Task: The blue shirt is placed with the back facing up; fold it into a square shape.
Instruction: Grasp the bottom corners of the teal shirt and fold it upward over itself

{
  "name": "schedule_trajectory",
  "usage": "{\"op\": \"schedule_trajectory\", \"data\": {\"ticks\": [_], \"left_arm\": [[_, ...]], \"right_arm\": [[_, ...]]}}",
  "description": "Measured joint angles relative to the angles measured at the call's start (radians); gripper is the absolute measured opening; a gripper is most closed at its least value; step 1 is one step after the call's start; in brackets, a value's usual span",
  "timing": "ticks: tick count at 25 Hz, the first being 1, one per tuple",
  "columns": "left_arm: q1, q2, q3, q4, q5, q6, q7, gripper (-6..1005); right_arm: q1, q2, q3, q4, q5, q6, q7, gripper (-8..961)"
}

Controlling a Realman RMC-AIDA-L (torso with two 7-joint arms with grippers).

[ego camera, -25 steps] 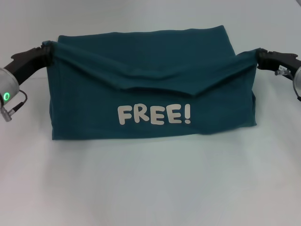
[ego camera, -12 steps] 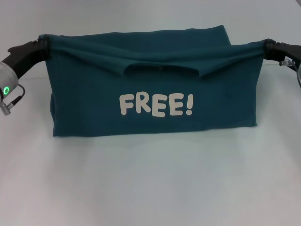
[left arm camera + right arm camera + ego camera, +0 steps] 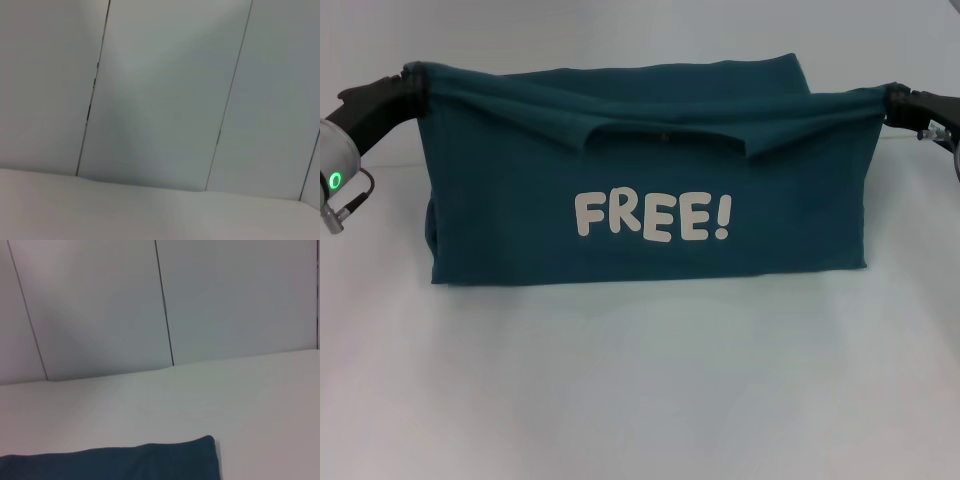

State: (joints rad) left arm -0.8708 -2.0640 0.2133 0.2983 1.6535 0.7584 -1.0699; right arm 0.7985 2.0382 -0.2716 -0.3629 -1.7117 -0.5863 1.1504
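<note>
— On the white table (image 3: 640,400), what lies in front of the robot?

— The blue shirt (image 3: 650,180), a large dark teal-blue garment of soft matte fabric, sits at the middle of the table toward its far side. It carries the word "FREE!" (image 3: 652,217) in cream block letters across the side that faces the head camera. Its lower edge rests on the table, while its upper edge is lifted and stretched into a nearly straight line between the two arms. A loose flap with a curved neckline hangs just above the lettering.

— Where is the left gripper (image 3: 412,82)?

— At the shirt's upper left corner, a black gripper on a silver wrist with a green light. Its fingers are clamped on the bunched fabric of that corner, held above the table.

— And the right gripper (image 3: 892,97)?

— At the shirt's upper right corner, level with the other, likewise pinched tight on the cloth, which pulls to a point there.

— Do the wrist cameras show the shirt?

— The right wrist view catches one teal corner of it (image 3: 150,460) lying on the table, with pale wall panels (image 3: 225,300) behind. The left wrist view shows only the table and wall panels.
</note>
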Motion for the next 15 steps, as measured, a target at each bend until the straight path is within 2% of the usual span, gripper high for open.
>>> {"op": "schedule_trajectory", "data": {"ticks": [15], "left_arm": [[0.007,-0.013,0.0,-0.019,0.001,-0.025,0.01,15]], "right_arm": [[-0.001,0.021,0.001,0.03,0.02,0.039,-0.055,91]]}}
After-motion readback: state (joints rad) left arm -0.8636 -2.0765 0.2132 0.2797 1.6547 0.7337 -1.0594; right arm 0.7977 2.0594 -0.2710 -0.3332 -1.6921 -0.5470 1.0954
